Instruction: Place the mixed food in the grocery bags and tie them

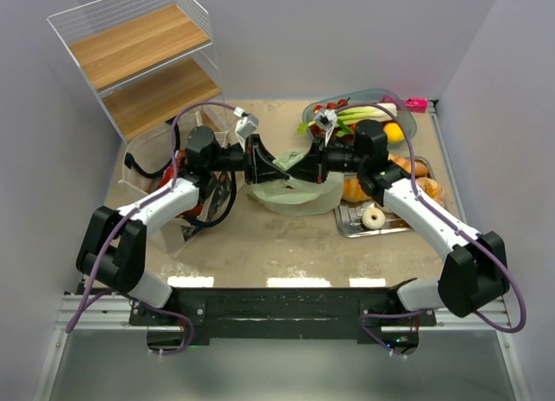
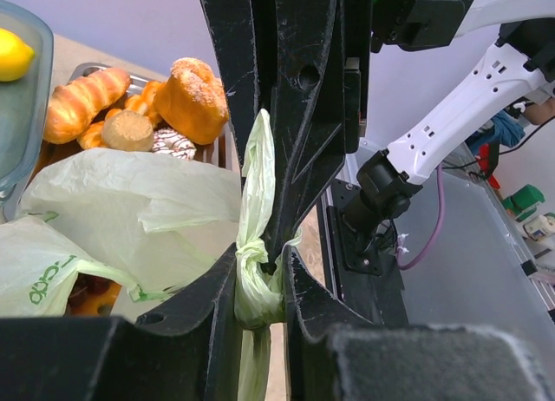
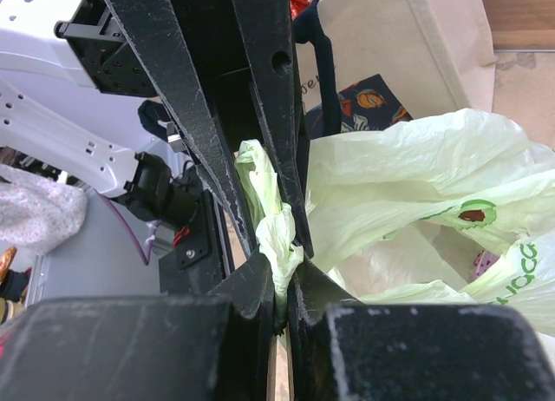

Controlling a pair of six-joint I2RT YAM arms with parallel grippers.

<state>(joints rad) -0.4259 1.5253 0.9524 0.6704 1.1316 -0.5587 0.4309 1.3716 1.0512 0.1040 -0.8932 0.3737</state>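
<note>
Left gripper (image 1: 256, 162): jaws clamped on a twisted strand of the pale-green bag (image 1: 295, 193); the film bunches into a tight wad right at the fingertips
Right gripper (image 1: 310, 165): jaws pressed together on another bunched strand of the same bag; it faces the left gripper, nearly touching it
Pale-green bag: slumped on the table centre, just below both grippers; green "ocado" lettering shows on its side
Beige tote (image 3: 381, 36): stands at the table's left, beneath the left arm; black handles
Metal tray (image 1: 347, 223): right of the bag; holds a doughnut (image 1: 374, 217) and bread rolls (image 2: 192, 97)
Glass dish (image 1: 408, 119): back right; leek (image 1: 368, 115) and lemon (image 1: 393, 132) inside
</note>
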